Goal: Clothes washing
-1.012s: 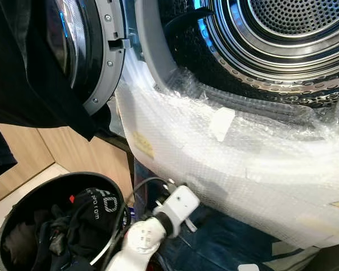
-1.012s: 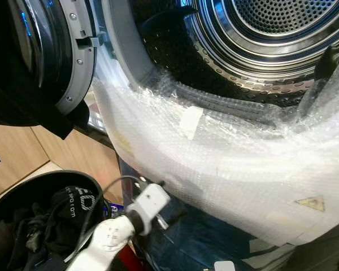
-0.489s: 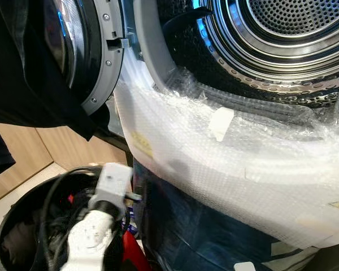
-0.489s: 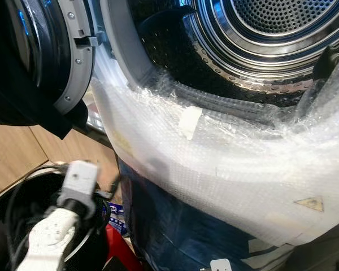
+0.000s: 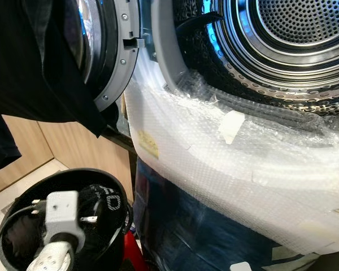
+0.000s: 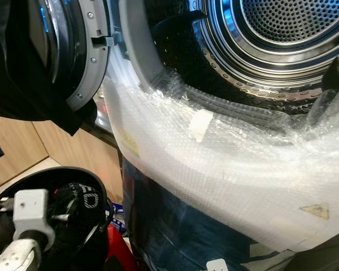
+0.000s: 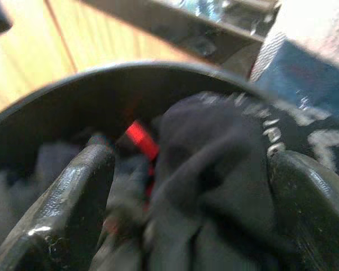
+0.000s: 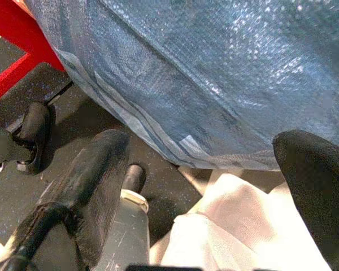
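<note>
The left end effector (image 7: 186,186) is seen lowered into the round black basket (image 5: 116,183), its two black fingers (image 7: 68,203) spread wide and released, with a dark garment (image 7: 214,169) bearing white lettering lying between them; whether the cloth is touched cannot be told through the blur. A red scrap (image 7: 140,138) is seen just beyond the fingertips among the other dark clothes. The washing machine drum (image 5: 305,39) stands open well above and ahead of this end effector, its lower front wrapped in bubble wrap (image 5: 226,164). A black cloth (image 5: 34,68) is draped over the open door (image 5: 110,51). The right end effector (image 8: 203,169) hangs open beside the blue sheeting (image 8: 214,68), near a caster wheel (image 8: 34,127).
</note>
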Robot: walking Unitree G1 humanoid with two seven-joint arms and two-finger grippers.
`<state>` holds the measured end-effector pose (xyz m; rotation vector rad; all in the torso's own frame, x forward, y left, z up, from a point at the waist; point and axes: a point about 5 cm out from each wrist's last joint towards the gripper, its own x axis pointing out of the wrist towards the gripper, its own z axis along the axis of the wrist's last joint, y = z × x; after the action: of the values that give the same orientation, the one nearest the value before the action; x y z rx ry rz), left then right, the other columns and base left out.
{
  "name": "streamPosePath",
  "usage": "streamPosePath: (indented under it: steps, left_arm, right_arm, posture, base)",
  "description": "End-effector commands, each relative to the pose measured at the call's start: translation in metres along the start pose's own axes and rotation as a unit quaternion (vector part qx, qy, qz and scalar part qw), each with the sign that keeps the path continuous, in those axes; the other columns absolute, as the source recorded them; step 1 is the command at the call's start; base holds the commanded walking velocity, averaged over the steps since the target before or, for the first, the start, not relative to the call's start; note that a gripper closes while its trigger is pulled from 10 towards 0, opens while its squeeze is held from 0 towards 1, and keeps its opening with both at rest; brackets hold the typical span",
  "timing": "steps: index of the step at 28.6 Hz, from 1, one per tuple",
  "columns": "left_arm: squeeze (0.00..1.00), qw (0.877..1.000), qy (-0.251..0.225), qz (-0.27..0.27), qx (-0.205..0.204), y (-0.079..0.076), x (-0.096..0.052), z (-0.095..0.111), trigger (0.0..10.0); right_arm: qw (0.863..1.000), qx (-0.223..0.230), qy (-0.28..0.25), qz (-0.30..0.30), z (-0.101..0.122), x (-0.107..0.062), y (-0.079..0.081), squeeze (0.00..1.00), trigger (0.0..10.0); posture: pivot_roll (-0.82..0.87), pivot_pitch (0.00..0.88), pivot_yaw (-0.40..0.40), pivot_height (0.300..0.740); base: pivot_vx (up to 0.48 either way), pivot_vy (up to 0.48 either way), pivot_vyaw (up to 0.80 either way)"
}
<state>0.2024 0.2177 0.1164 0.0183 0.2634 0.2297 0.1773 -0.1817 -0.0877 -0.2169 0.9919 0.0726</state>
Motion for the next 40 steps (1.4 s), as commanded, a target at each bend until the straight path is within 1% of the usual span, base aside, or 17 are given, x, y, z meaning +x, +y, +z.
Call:
streamPosePath:
  steps: [1,2,4,6,9,10,12,13,15,16,18,20,26,31,36,37,40]
  left_arm:
    - [0.0,1.0,0.005,0.023,-0.003,0.011,-0.002,0.0,10.0]
    - [0.0,1.0,0.003,0.028,-0.003,0.014,-0.002,0.001,10.0]
    - [0.0,1.0,0.004,0.026,0.001,0.016,-0.003,0.003,10.0]
    - [0.0,1.0,0.001,0.019,0.002,0.017,-0.009,0.007,10.0]
    - [0.0,1.0,0.009,0.015,0.019,0.019,-0.018,0.001,10.0]
    - [0.0,1.0,0.019,0.015,0.016,0.019,-0.023,-0.004,10.0]
    - [0.0,0.999,0.03,0.012,0.018,0.02,-0.026,-0.008,10.0]
    - [0.0,0.999,0.034,0.015,0.021,0.022,-0.026,-0.01,10.0]
    - [0.0,0.999,0.035,0.016,0.012,0.021,-0.024,-0.01,10.0]
    - [0.0,0.999,0.037,0.019,0.01,0.021,-0.02,-0.01,10.0]
    - [0.0,0.999,0.04,0.025,0.002,0.021,-0.018,-0.012,10.0]
    - [0.0,0.999,0.039,0.019,-0.008,0.018,-0.016,-0.011,10.0]
    - [0.0,0.999,0.037,0.009,0.007,0.014,-0.01,-0.009,10.0]
    - [0.0,0.998,0.06,-0.009,0.006,0.007,-0.009,-0.016,10.0]
    - [0.0,0.997,0.075,0.014,0.017,0.014,-0.01,-0.021,10.0]
    - [0.0,0.996,0.08,0.03,0.014,0.018,-0.011,-0.022,10.0]
    - [0.0,0.995,0.088,0.052,0.019,0.025,-0.013,-0.024,10.0]
  right_arm:
    - [1.0,0.001,0.0,0.001,0.004,0.001,0.0,0.0,10.0]
    - [1.0,0.001,0.0,0.001,0.004,0.001,0.001,0.0,10.0]
    - [1.0,0.002,-0.001,0.002,0.006,0.001,0.002,0.0,10.0]
    - [1.0,0.001,-0.005,0.003,0.01,0.002,0.002,0.0,10.0]
    - [1.0,0.003,-0.008,0.002,0.012,0.002,0.002,0.0,10.0]
    - [1.0,-0.001,-0.007,0.004,0.011,0.002,0.002,0.0,10.0]
    - [1.0,-0.005,-0.005,0.005,0.009,0.002,0.002,0.0,10.0]
    - [1.0,-0.005,-0.003,0.005,0.008,0.002,0.001,0.0,10.0]
    - [1.0,-0.012,-0.001,0.007,0.006,0.001,0.001,0.0,10.0]
    - [1.0,-0.014,0.001,0.008,0.005,0.001,0.002,0.0,10.0]
    - [1.0,-0.007,0.0,0.008,0.005,0.001,0.002,0.0,10.0]
    - [1.0,-0.004,-0.002,0.006,0.005,0.001,0.002,0.0,10.0]
    - [1.0,-0.002,-0.005,0.006,0.008,0.001,0.003,0.0,10.0]
    - [1.0,-0.001,-0.008,0.008,0.01,0.002,0.002,0.0,10.0]
    - [1.0,-0.006,-0.009,0.008,0.01,0.002,0.002,0.0,10.0]
    - [1.0,-0.005,-0.01,0.008,0.011,0.002,0.001,0.0,10.0]
    - [1.0,-0.007,-0.011,0.01,0.012,0.002,0.002,0.0,10.0]
  posture:
    - [0.34,0.0,-0.042,0.74]
    - [0.35,0.0,-0.037,0.74]
    - [0.35,0.0,-0.037,0.74]
    - [0.35,0.0,-0.037,0.74]
    - [0.36,0.0,-0.043,0.74]
    - [0.37,0.0,-0.047,0.74]
    - [0.37,0.0,-0.049,0.74]
    - [0.38,0.0,-0.05,0.74]
    - [0.38,0.0,-0.049,0.74]
    - [0.38,0.0,-0.045,0.74]
    - [0.38,0.0,-0.045,0.74]
    - [0.36,0.0,-0.041,0.74]
    - [0.36,0.0,-0.041,0.74]
    - [0.35,0.0,-0.04,0.74]
    - [0.36,0.0,-0.038,0.74]
    - [0.36,0.0,-0.039,0.74]
    - [0.36,0.0,-0.038,0.74]
  base:
    - [0.0,0.0,0.0]
    - [0.0,0.0,0.0]
    - [0.0,0.0,0.0]
    - [0.0,0.0,0.0]
    - [0.0,0.0,0.0]
    - [0.0,0.0,0.0]
    - [0.0,0.0,0.0]
    - [0.0,0.0,0.0]
    - [0.0,0.0,0.0]
    - [0.0,0.0,0.0]
    - [0.0,0.0,0.0]
    - [0.0,0.0,0.0]
    - [0.0,0.0,0.0]
    - [0.0,0.0,0.0]
    - [0.0,0.0,0.0]
    - [0.0,0.0,0.0]
    - [0.0,0.0,0.0]
